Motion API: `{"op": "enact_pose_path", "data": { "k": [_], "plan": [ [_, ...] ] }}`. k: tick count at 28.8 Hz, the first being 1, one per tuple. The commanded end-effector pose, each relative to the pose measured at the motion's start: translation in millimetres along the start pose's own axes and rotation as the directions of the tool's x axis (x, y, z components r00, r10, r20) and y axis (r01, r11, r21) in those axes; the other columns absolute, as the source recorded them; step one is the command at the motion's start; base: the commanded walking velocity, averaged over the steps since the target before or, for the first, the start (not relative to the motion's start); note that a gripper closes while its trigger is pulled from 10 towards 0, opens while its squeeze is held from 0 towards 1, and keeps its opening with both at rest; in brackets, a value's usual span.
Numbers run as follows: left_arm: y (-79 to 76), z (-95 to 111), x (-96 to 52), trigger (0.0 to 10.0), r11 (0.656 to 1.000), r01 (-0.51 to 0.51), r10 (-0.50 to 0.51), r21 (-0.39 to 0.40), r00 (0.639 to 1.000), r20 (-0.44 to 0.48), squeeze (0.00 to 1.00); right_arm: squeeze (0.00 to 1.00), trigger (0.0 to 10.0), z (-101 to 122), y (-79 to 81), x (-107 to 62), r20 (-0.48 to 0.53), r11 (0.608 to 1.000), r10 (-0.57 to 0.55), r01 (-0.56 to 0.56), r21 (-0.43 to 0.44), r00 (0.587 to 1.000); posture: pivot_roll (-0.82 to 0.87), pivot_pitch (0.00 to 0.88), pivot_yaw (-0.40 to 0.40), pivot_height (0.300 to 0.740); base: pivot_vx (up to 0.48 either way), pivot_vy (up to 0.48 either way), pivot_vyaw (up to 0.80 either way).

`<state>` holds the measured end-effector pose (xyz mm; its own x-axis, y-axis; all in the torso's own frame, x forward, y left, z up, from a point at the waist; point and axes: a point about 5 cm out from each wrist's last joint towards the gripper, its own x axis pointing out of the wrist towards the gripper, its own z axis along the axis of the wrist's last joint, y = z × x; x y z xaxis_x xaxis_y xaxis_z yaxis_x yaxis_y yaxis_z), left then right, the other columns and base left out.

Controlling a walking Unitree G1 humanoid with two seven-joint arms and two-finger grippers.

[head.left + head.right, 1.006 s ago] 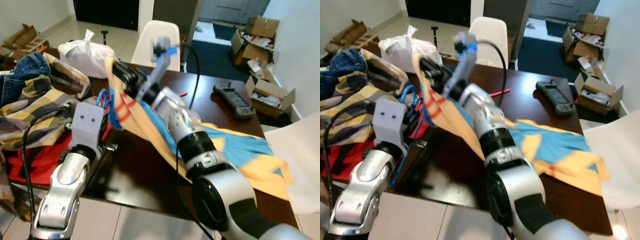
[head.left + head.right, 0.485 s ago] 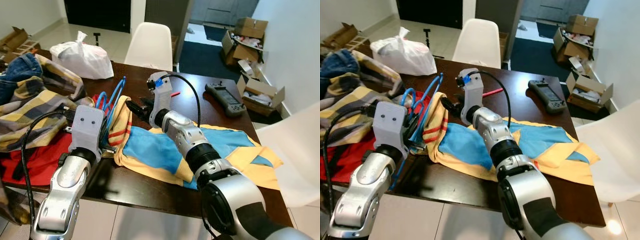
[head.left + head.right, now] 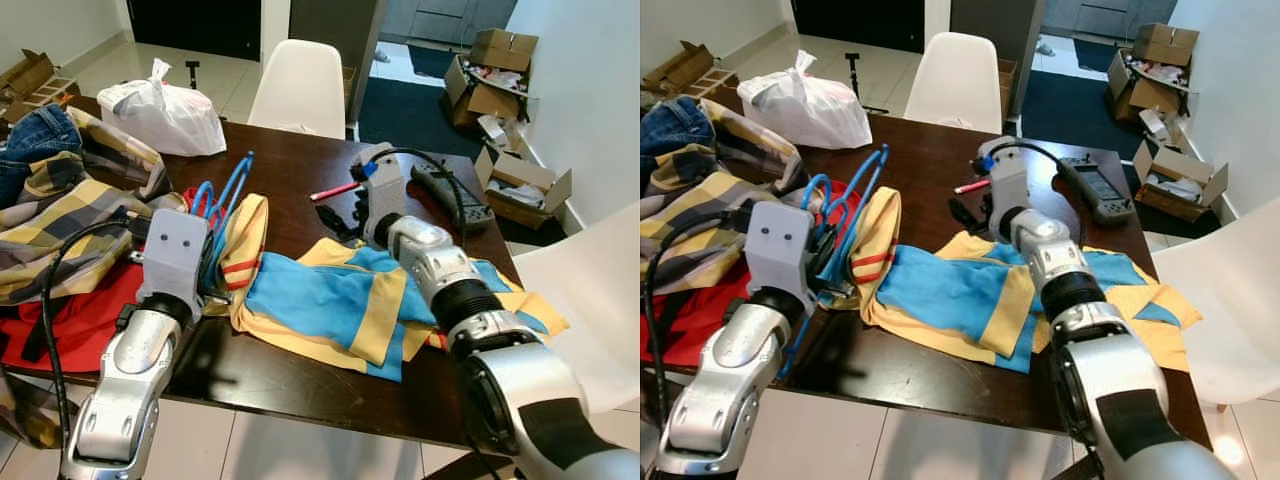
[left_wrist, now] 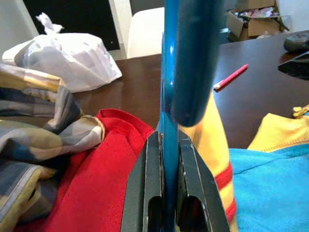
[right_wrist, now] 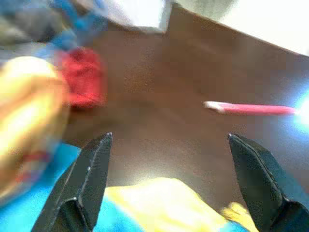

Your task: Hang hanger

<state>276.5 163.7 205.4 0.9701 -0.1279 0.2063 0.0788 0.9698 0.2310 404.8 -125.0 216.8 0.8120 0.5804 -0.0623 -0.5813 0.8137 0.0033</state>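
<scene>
A dark brown desk (image 3: 290, 165) seen from above by the robot's head camera, cluttered with clothes. At about 9 o'clock in the scene, the left end effector (image 4: 166, 159) has its two black fingers pressed tight on the bar of a blue plastic hanger (image 3: 222, 205). The hanger stands up from the grip, its blue loops rising toward 12 o'clock over a red garment (image 3: 75, 315) that lies at the desk's near left edge.

Just beside the hanger, toward 3 o'clock, a yellow and blue shirt (image 3: 330, 300) with red stripes at one hem lies spread across the middle of the desk, one end bunched against the hanger and the left end effector.

The right end effector (image 5: 171, 186) is over the far edge of that shirt, near the centre of the desk, with its two black fingers spread wide apart and nothing between them. Its wrist view is blurred. Just past it, toward 12 o'clock, a red pen (image 3: 334, 190) lies on bare wood.

At 10 o'clock sits a heap of plaid and denim clothes (image 3: 55, 190), with a white plastic bag (image 3: 165, 105) behind it. A black handheld controller (image 3: 450, 195) lies at 2 o'clock. A white chair (image 3: 305, 90) stands at the far side of the desk, and open cardboard boxes (image 3: 505, 90) sit on the floor beyond.
</scene>
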Motion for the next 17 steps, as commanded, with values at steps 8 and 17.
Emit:
{"op": "enact_pose_path", "data": {
  "k": [8,17],
  "plan": [
    [27.0,32,2.2,10.0,0.995,-0.089,0.084,0.040,0.991,0.102,0.00,0.00,10.0,-25,2.1,-26.3,0.240,0.928,0.035,-0.120,0.352,0.970,0.11,0.104,-0.078,0.740,0.000,0.000,0.00],
    [-4.8,25,-8.2,10.0,0.998,0.061,-0.062,0.008,0.997,0.056,0.00,0.00,10.0,-62,15.5,-29.6,0.292,0.823,0.002,-0.167,0.543,0.956,0.12,0.107,-0.071,0.740,0.000,0.000,0.00]
  ]
}}
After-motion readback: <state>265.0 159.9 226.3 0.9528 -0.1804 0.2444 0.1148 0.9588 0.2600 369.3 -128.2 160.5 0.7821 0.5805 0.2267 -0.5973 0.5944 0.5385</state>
